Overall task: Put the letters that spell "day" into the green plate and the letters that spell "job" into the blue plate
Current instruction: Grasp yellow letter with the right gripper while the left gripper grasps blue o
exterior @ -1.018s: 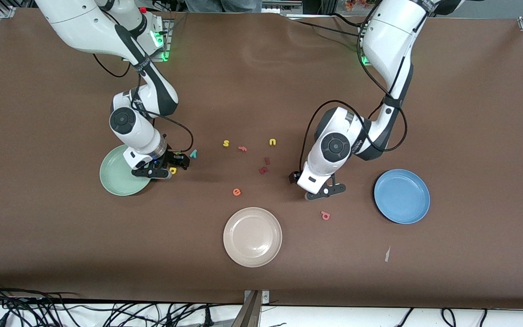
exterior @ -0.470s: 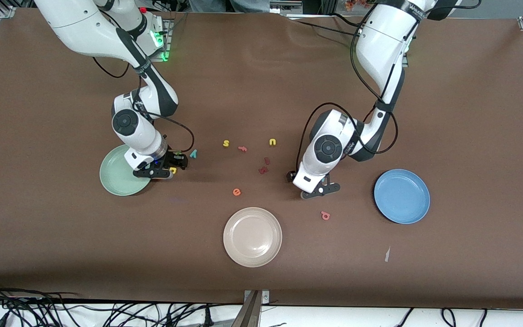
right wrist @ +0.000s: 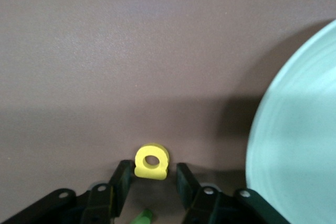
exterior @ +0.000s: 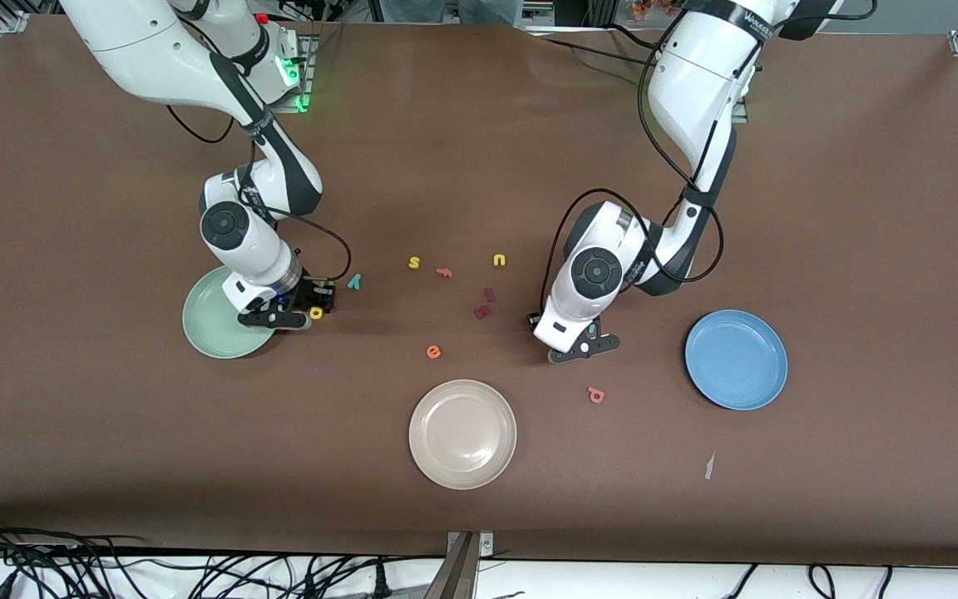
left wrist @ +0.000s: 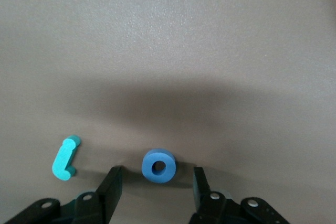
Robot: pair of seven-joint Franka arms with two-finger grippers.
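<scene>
Worktop [exterior: 479, 125], brown, carrying scattered letter pieces and three plates.

Green plate [exterior: 209, 329]: at the right arm's end; nothing visible in the part the arm leaves uncovered.

Blue plate [exterior: 735, 359]: at the left arm's end, empty.

Beige plate [exterior: 462, 433]: nearest the front camera, empty, not part of the task.

Right hand [right wrist: 149, 182]: down at the worktop beside the green plate, fingers part open and bracketing the yellow letter [right wrist: 151, 162]; contact on both sides cannot be confirmed, so no hold is recorded. An olive-green letter [right wrist: 140, 217] shows just under the hand.

Teal "y" [exterior: 354, 281]: on the worktop, near the right hand, farther from the camera.

Left hand [left wrist: 155, 184]: low between the beige and blue plates, fingers part open either side of the blue ring "o" [left wrist: 158, 165], with a gap on each side; not gripped.

Teal "j" [left wrist: 65, 158]: just beside the ring.

Salmon-pink "b" [exterior: 596, 395]: on the worktop, nearer the camera than the left hand.

Progress, as judged: no letter seen delivered; all six apparently outstanding, two pickups under way.
</scene>
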